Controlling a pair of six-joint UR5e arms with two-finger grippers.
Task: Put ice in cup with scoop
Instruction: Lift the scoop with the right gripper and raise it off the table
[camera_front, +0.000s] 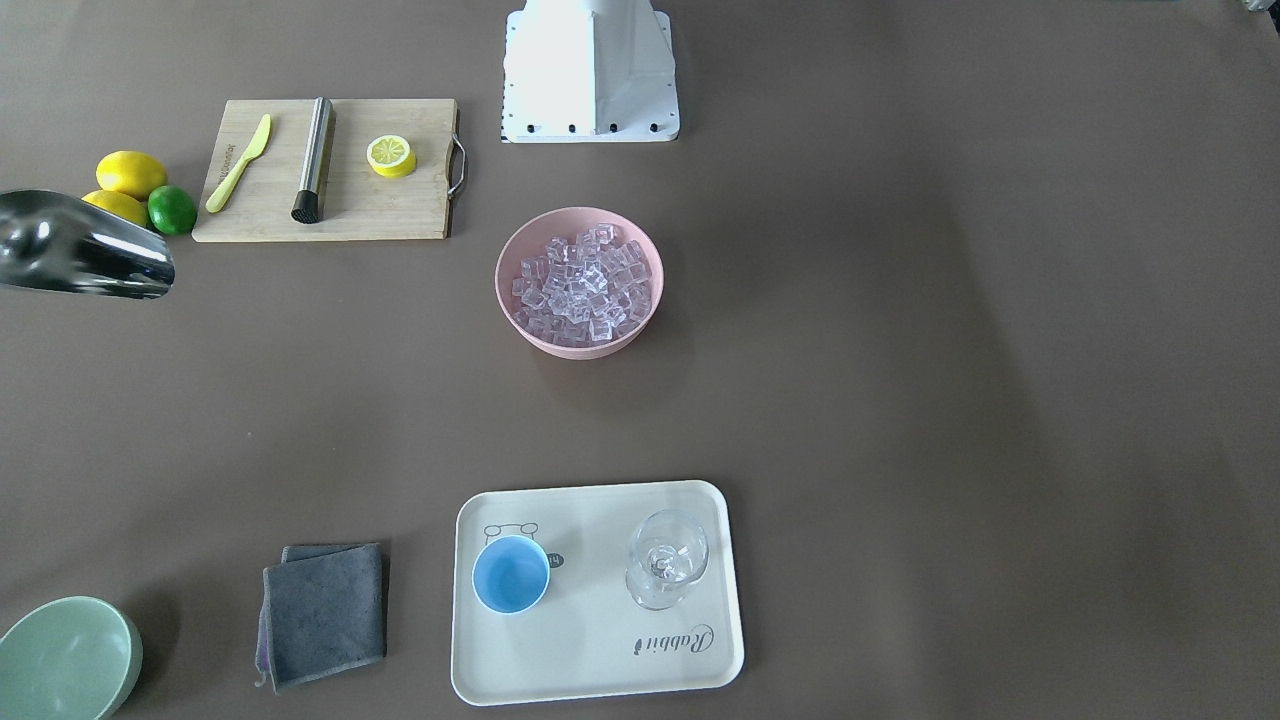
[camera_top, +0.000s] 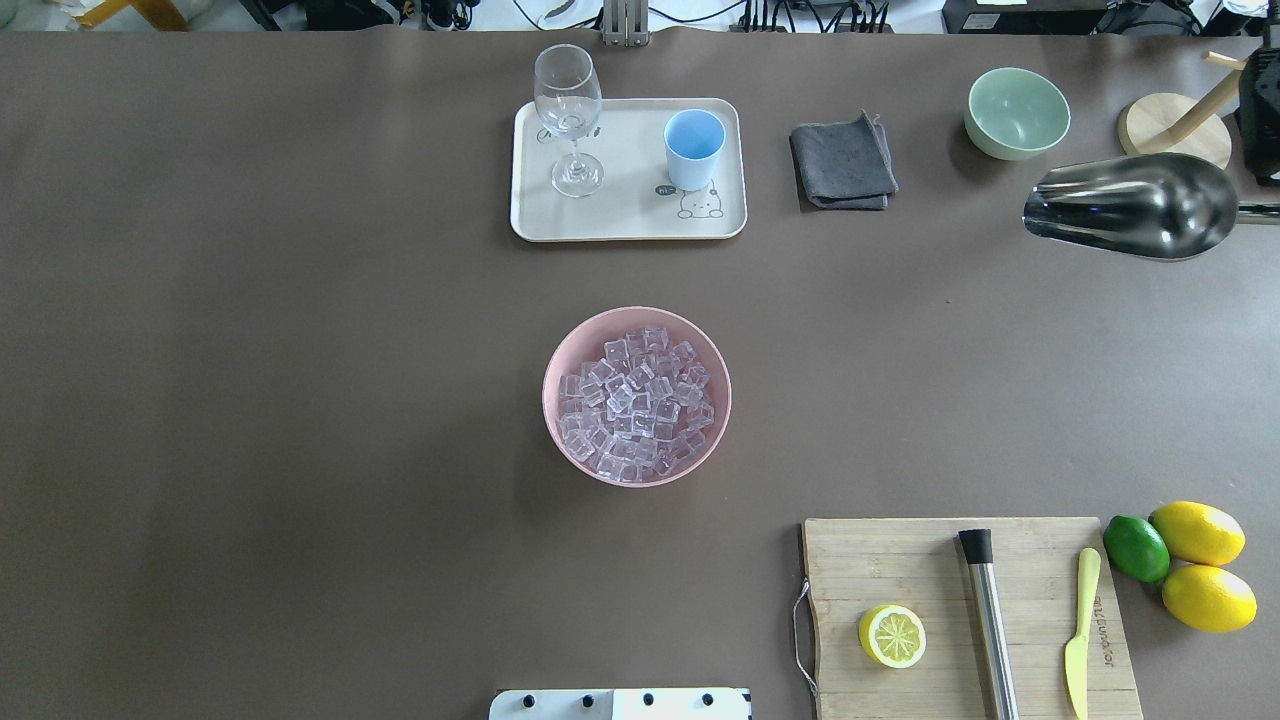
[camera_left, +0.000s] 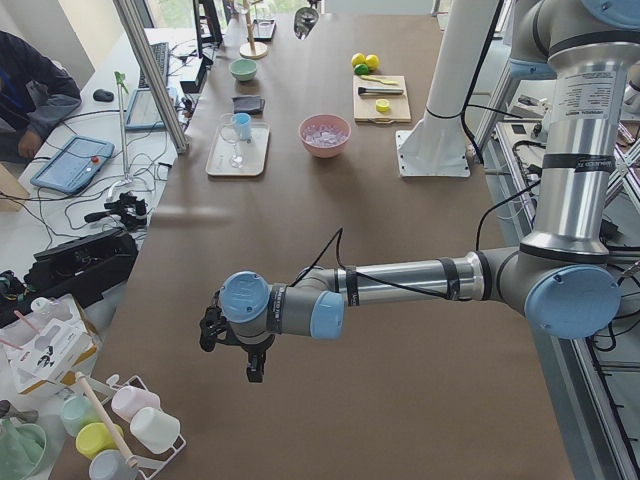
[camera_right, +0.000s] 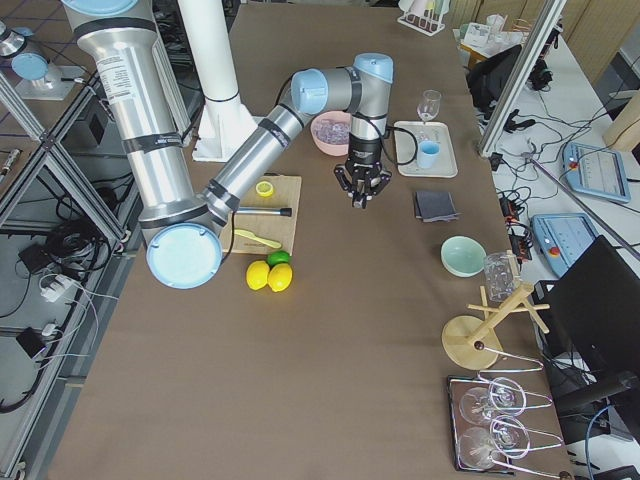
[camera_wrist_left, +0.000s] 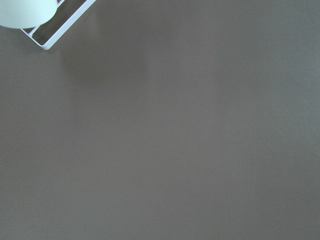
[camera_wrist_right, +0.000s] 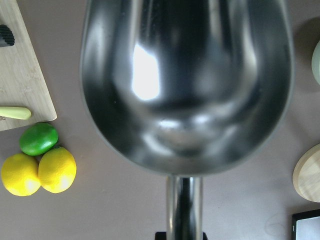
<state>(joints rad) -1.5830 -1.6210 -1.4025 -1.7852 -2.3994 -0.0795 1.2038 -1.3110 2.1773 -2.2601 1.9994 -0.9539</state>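
Note:
The steel scoop (camera_top: 1130, 205) hangs empty in the air over the table's right end, with its open mouth toward the middle. It also shows in the front view (camera_front: 80, 245) and fills the right wrist view (camera_wrist_right: 185, 85). Its rod handle runs into my right gripper (camera_wrist_right: 180, 236), which is shut on it. The ice (camera_top: 637, 400) fills a pink bowl (camera_top: 553, 370) at the table's centre. The light-blue cup (camera_top: 694, 148) stands empty on a cream tray (camera_top: 620, 215) at the far side. My left gripper (camera_left: 235, 345) hovers over bare table far to the left; I cannot tell its state.
A stemmed glass (camera_top: 570, 110) stands on the tray beside the cup. A grey cloth (camera_top: 843, 162), a green bowl (camera_top: 1016, 112) and a wooden stand (camera_top: 1175, 125) lie near the scoop. A cutting board (camera_top: 930, 570) holds a steel cylinder (camera_top: 988, 630), with lemons (camera_top: 1200, 532) beside it.

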